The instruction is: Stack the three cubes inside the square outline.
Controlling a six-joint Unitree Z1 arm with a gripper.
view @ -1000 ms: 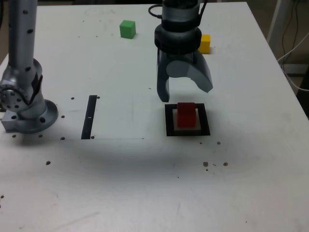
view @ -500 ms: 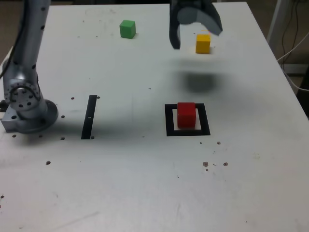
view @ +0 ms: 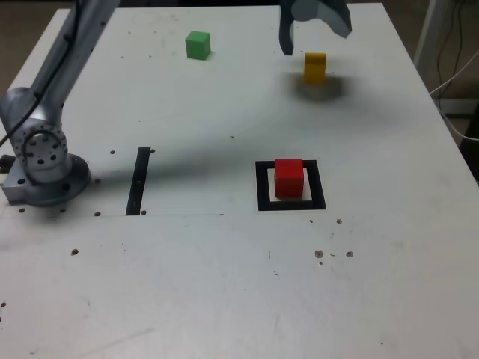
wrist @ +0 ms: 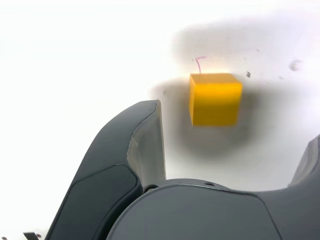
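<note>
Red cube placed, two cubes still to stack

One robot arm reaches over a pale table. The red cube sits alone inside the square outline, a black frame with a white centre, so the base of the stack appears to be done. Nothing rests on top of it. The yellow cube lies on the table beyond the outline, towards the exterior view's top, and the green cube lies well apart from it, towards that view's left. Both are left to stack. The gripper is above the table near the yellow cube, jaws spread wide and holding nothing. Yellow is probably the next cube to pick up, leaving green for last.
</note>
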